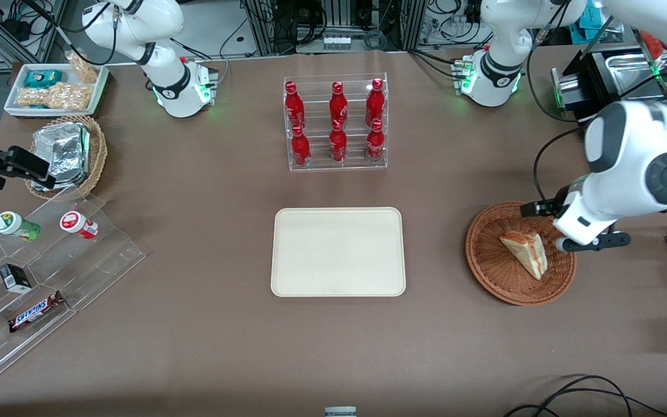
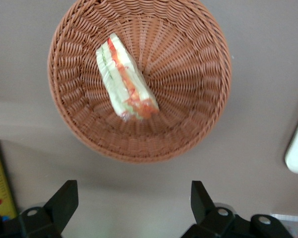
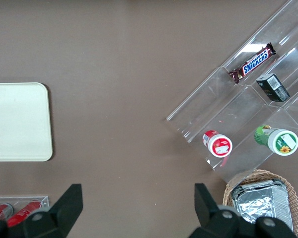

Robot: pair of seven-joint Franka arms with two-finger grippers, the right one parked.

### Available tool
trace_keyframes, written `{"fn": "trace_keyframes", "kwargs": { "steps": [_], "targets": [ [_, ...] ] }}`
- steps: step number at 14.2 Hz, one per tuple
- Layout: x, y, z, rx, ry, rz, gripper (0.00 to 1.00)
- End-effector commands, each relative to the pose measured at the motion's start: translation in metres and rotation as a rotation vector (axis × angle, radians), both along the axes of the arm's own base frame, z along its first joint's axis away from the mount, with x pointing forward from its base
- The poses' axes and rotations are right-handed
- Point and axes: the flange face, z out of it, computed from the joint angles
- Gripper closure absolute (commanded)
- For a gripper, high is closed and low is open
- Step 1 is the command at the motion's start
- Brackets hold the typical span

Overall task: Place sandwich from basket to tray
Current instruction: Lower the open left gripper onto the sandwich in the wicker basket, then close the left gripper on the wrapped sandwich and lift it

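Step in hand: approach, nothing grasped. Sandwich wedge point(image 2: 125, 80) lies in reddish wicker basket point(image 2: 198, 44), toward working arm's end. Gripper point(image 2: 134, 206) fingers spread wide, empty, apparently above table just beside basket. Cream tray point(image 1: 338, 252) bare. Next: centre over wedge, descend, pinch.

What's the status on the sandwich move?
Gripper open, above the basket edge. Sandwich lying in basket, untouched. Tray bare, nothing between.

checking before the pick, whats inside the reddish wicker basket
Only the sandwich lies in the basket, on its woven floor. What is under the sandwich is covered. The gripper is open above the table beside the basket, holding nothing.
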Motion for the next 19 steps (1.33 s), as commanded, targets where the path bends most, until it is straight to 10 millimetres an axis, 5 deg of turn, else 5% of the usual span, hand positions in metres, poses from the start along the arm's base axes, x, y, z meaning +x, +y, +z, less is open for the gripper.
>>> {"fn": "trace_keyframes", "kwargs": {
  "steps": [1, 7, 14, 17, 19],
  "targets": [
    [-0.007, 0.0, -0.021, 0.042, -0.061, 0.182, 0.0],
    [0.012, 0.011, -0.058, 0.154, -0.157, 0.682, 0.0],
    [0.024, 0.037, -0.121, 0.157, -0.145, 0.77, 0.02],
    [0.02, 0.036, -0.13, 0.137, -0.105, 0.82, 0.52],
    [0.02, 0.034, -0.129, 0.132, -0.096, 0.836, 0.72]
  ]
}}
